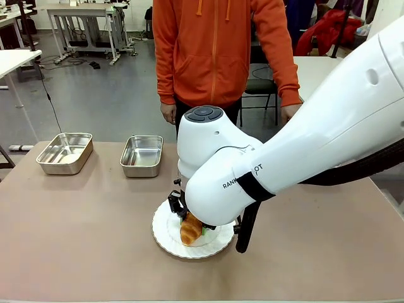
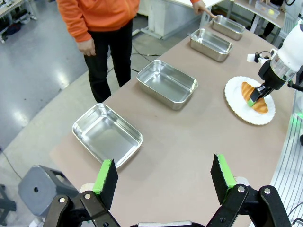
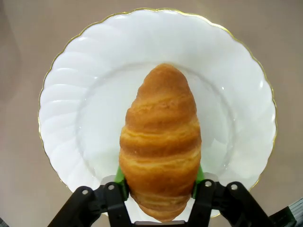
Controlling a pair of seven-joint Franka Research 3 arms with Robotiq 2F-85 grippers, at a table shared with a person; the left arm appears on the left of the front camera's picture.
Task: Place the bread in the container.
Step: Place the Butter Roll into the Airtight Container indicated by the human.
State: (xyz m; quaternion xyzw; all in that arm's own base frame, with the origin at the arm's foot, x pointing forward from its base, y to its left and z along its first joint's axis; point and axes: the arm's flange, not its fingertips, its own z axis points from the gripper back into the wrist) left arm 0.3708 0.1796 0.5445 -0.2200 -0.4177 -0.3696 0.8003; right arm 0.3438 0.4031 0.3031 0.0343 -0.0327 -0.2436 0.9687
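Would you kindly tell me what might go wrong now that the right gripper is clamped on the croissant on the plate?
The right gripper holds only a narrow band of the croissant, so it may tip or slip out when lifted off the white plate. Squeezing harder could crush the flaky pastry. The nearest steel tray stands apart from the plate, so a loose hold must survive the carry.

open tabletop (image 1: 76,240) around plate (image 1: 164,238), trays (image 1: 141,155) far side

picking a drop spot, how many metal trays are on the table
4, lined up along the far edge: nearest tray, second tray, third tray, farthest tray. In the front view the right arm hides two.
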